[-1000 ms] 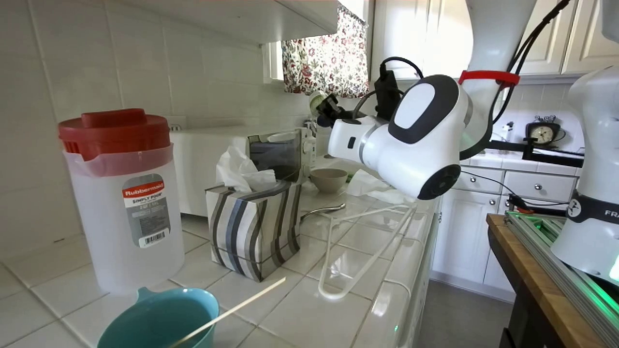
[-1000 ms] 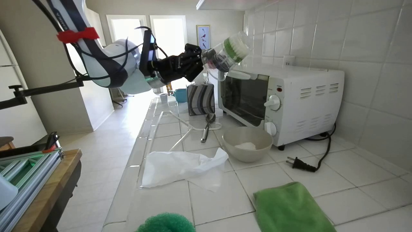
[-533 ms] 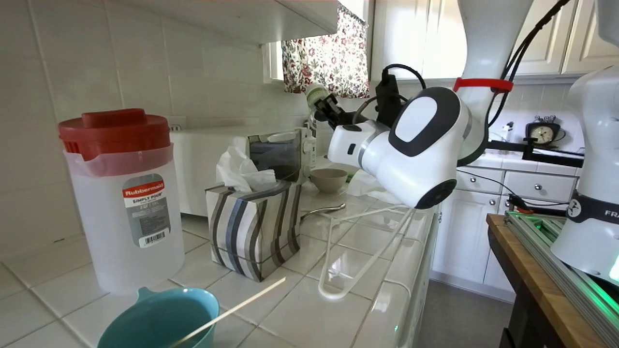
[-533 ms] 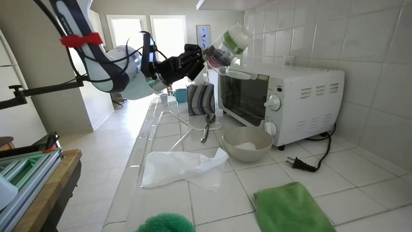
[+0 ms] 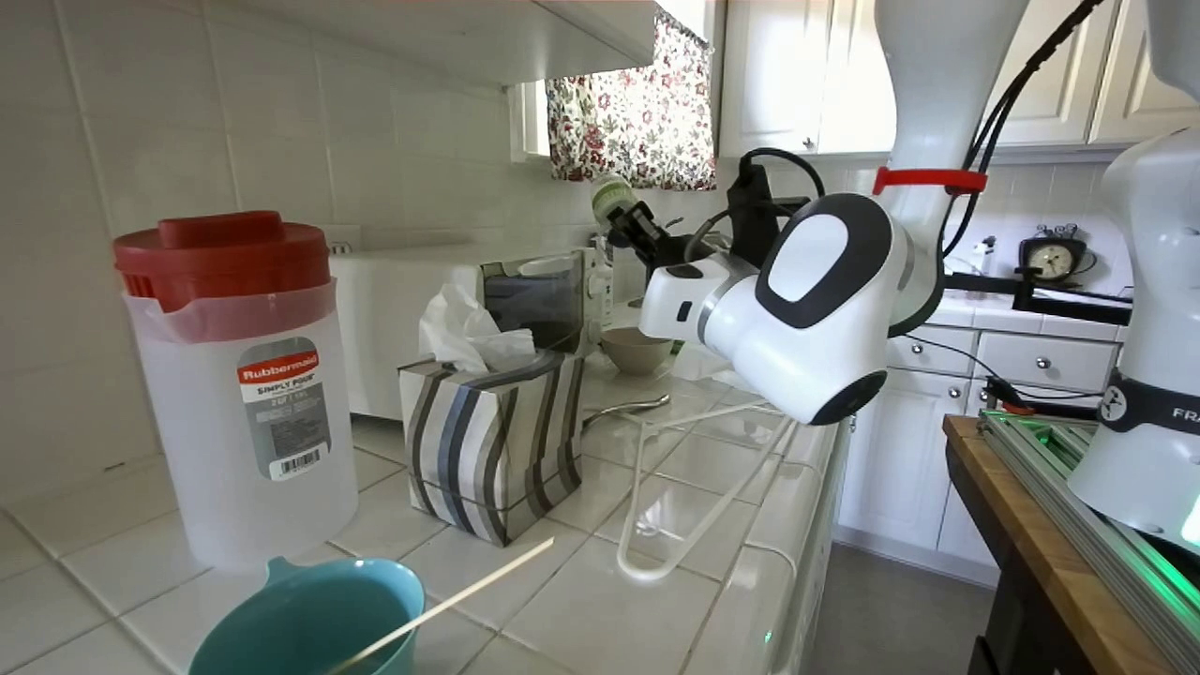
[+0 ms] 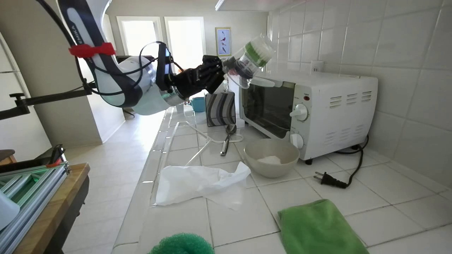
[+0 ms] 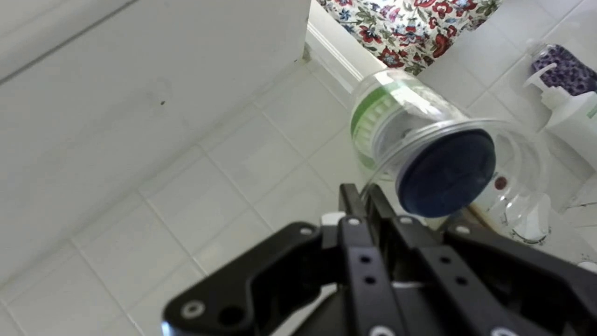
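End effector (image 7: 363,190) gripping container (image 7: 428,103), blue disc (image 7: 448,175) inside

Clr cup (image 7: 431,105) w/ grn band (image 7: 367,105)

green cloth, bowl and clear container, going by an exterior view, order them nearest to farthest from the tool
1. Clear container: pinched at its rim by the tool.
2. Bowl: below, on the counter beside the toaster oven.
3. Green cloth: past the bowl, in the picture's foreground.
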Controlling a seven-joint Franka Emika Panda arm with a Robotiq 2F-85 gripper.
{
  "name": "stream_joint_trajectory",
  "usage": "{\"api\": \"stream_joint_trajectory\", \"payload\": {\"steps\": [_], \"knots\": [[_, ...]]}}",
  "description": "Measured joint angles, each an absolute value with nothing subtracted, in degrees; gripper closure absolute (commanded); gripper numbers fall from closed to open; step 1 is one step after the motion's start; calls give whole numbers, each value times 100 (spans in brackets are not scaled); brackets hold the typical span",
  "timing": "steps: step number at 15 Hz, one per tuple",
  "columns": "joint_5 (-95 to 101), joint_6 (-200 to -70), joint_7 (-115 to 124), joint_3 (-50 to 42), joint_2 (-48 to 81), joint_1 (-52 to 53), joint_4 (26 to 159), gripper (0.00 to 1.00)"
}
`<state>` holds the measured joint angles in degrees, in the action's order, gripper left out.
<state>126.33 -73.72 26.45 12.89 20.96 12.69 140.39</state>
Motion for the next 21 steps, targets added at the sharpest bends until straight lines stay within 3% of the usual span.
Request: {"api": "stream_joint_trajectory", "payload": {"steps": [21], "knots": [[13229, -5511, 2964, 1334, 2335, 1344, 13887, 98]]}}
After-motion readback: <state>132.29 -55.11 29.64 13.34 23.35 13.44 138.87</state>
